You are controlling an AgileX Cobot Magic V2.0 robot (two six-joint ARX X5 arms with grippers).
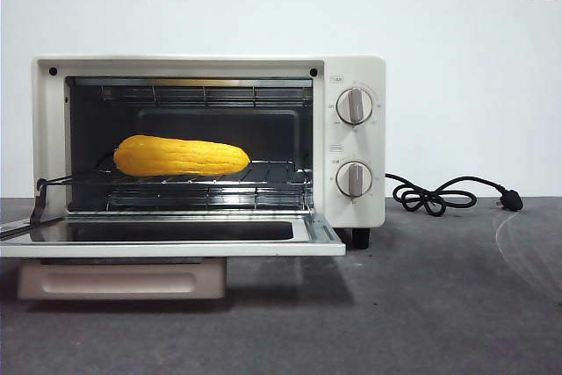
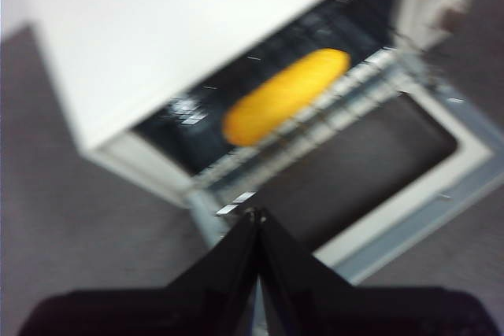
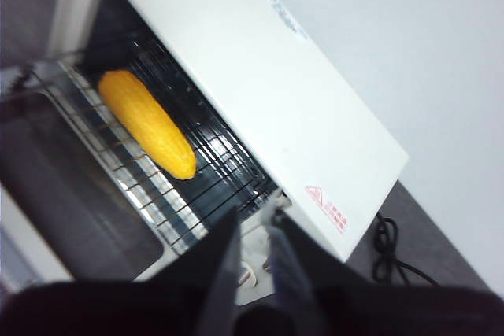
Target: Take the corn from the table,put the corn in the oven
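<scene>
Lying lengthwise on the wire rack (image 1: 263, 183) inside the oven (image 1: 351, 68), the corn (image 1: 182, 156) sits toward the left side of the cavity, thick end near the left wall and tapered end pointing to the middle of the rack. It touches only the rack bars, and no gripper is near it in the front view. The oven door (image 1: 176, 233) hangs fully open, folded down flat over the table (image 1: 421, 305), and the black cord (image 1: 439, 197) trails off to the right behind the oven.

The left gripper (image 2: 257, 222) hovers by the open door's left end, its jaws pressed together with nothing between them. The right gripper (image 3: 253, 230) hangs above the oven's knob end, jaws a little apart and empty.

By my judgement the placing step is done: the corn is off the table and at rest in the oven. What is left, if anything, is for both arms to draw away, keeping well above the lowered door and the oven's top; shutting the door is not asked for.
</scene>
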